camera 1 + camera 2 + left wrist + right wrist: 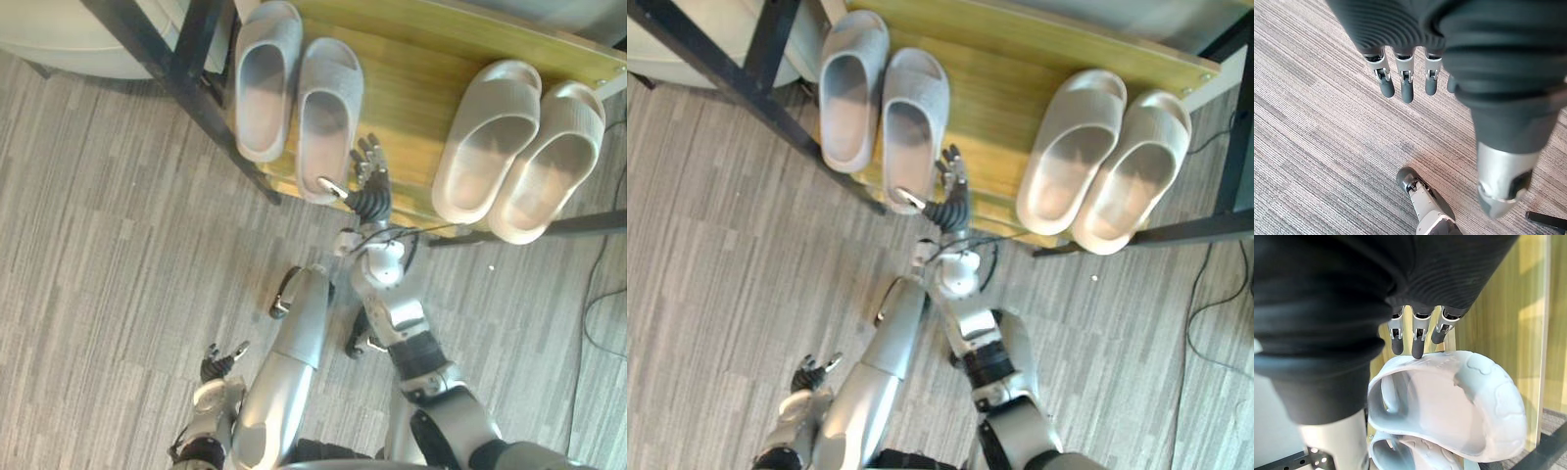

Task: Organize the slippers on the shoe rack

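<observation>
Four soft, moulded foam slippers lie on the shoe rack (411,88), a pale bamboo-grained shelf in a black metal frame. The two grey slippers (328,113) lie side by side at the left, and the two ribbed cream slippers (487,137) touch each other at the right, heels at the near edge. The right hand (370,181) rests over the shelf just right of the nearer grey slipper's heel, its fingers (1418,340) straight and holding nothing. The left hand (217,364) hangs over the streaked grey floor (108,245), its fingers (1406,88) relaxed and empty.
</observation>
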